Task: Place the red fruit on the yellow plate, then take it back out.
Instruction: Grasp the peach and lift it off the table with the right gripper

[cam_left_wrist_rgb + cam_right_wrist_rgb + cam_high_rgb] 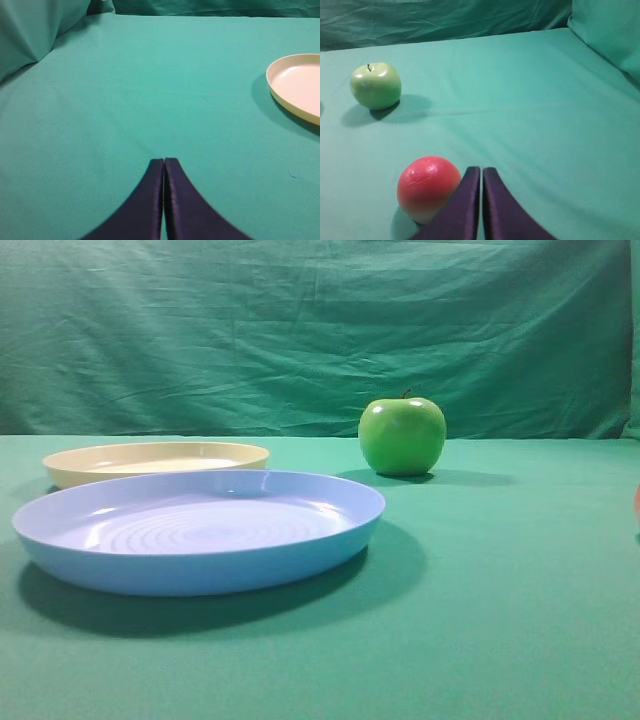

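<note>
The red fruit [427,186] lies on the green cloth, just left of my right gripper [481,170], which is shut with nothing between its fingers. In the exterior high view only a reddish sliver of the red fruit [637,502] shows at the right edge. The yellow plate [70,471] sits at the back left, behind the blue plate, with nothing on it. In the left wrist view the yellow plate [280,95] lies far right of my left gripper [163,160], which is shut and holds nothing. Neither gripper shows in the exterior high view.
A large light blue plate [200,575] stands at the front left. A glossy green apple [402,436] stands behind it toward the middle, and the apple [375,85] is far left in the right wrist view. Green cloth covers table and backdrop.
</note>
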Robot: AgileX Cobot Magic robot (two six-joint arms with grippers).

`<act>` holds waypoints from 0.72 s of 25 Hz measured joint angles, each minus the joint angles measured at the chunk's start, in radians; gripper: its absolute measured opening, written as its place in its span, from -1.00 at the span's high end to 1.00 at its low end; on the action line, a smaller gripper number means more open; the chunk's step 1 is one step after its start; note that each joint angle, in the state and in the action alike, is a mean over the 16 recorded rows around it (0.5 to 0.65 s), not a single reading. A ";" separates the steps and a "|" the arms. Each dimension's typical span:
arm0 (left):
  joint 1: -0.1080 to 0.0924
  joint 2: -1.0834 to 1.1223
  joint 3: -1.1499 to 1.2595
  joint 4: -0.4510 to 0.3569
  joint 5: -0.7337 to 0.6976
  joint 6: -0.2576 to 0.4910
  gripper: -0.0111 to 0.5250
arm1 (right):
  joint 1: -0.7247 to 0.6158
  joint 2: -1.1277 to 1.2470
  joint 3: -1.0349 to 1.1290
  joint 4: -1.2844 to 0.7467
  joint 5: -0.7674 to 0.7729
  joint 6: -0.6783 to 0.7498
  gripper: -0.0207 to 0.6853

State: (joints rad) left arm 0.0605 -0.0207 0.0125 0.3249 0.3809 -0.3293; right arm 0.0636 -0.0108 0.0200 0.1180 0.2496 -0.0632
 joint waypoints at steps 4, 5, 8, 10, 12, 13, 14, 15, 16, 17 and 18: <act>0.000 0.000 0.000 0.000 0.000 0.000 0.96 | 0.000 0.000 -0.032 0.000 -0.039 0.000 0.94; 0.000 0.000 0.000 0.000 0.000 0.000 0.96 | 0.000 0.000 -0.045 0.001 -0.042 -0.001 0.94; 0.000 0.000 0.000 0.000 0.000 0.000 0.96 | 0.000 0.006 -0.097 0.001 -0.025 -0.005 0.94; 0.000 0.000 0.000 0.000 0.000 0.000 0.96 | 0.000 0.017 -0.138 0.003 0.005 -0.009 0.94; 0.000 0.000 0.000 0.000 0.000 0.000 0.96 | 0.000 0.034 -0.183 0.010 0.042 -0.018 0.94; 0.000 0.000 0.000 0.000 0.000 0.000 0.96 | 0.000 0.045 -0.207 0.016 0.063 -0.025 0.94; 0.000 0.000 0.000 0.000 0.000 0.000 0.96 | 0.000 0.059 -0.232 0.025 0.086 -0.033 0.94; 0.000 0.000 0.000 0.000 0.000 0.000 0.96 | 0.000 0.074 -0.257 0.035 0.112 -0.042 0.94; 0.000 0.000 0.000 0.000 0.000 0.000 0.96 | 0.000 0.093 -0.281 0.046 0.141 -0.052 0.94; 0.000 0.000 0.000 0.000 0.000 0.000 0.96 | 0.000 0.114 -0.306 0.058 0.171 -0.062 0.94; 0.000 0.000 0.000 0.000 0.000 0.000 0.96 | 0.000 0.138 -0.330 0.071 0.203 -0.072 0.94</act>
State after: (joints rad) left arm 0.0605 -0.0207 0.0125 0.3249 0.3809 -0.3293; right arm 0.0636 0.1272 -0.3098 0.1890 0.4530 -0.1349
